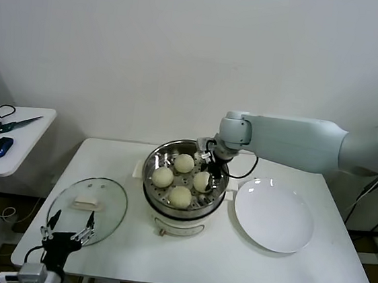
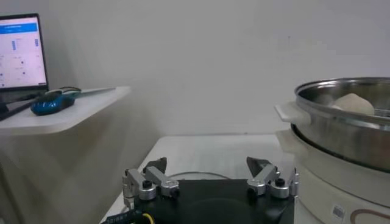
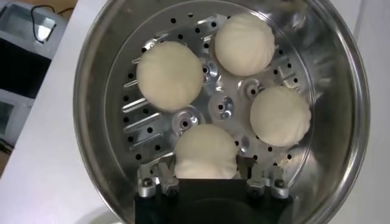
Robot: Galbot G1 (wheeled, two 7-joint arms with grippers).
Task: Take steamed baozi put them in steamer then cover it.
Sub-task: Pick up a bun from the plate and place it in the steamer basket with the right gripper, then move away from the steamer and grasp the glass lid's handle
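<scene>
With all four buns sitting in the pot, status from where I stand:

steamer (image 1: 180, 211): middle of the counter (image 1: 283, 273), slightly toward the back edge; steel pot on a cream base, perforated tray visible inside, no cover on it.

steamed baozi: four on the tray, spaced around its centre, none touching. Head view: back one (image 1: 184, 162), left one (image 1: 163, 176), front one (image 1: 180, 196), right one (image 1: 202, 181).

right gripper (image 1: 207, 176): arm reaches in from the right side, gripper is down inside the pot at its right rim. Right wrist view shows its fingers (image 3: 166, 180) spread on either side of the nearest bun (image 3: 206, 152), close to it or touching; can't tell whether they press it. Not closed.

left gripper (image 1: 70, 229): parked high at the front-left corner of the counter, over the front edge of the lid. Fingers (image 2: 149, 180) wide apart, nothing between them.

glass lid (image 1: 87, 210): flat on the counter, front-left area, well apart from the steamer, pale handle on top.

white plate (image 1: 274, 215): right of the steamer, just beside its base, nothing on it.

side table (image 1: 23, 143): beyond the counter's left edge; blue mouse (image 1: 0, 147) on it.
</scene>
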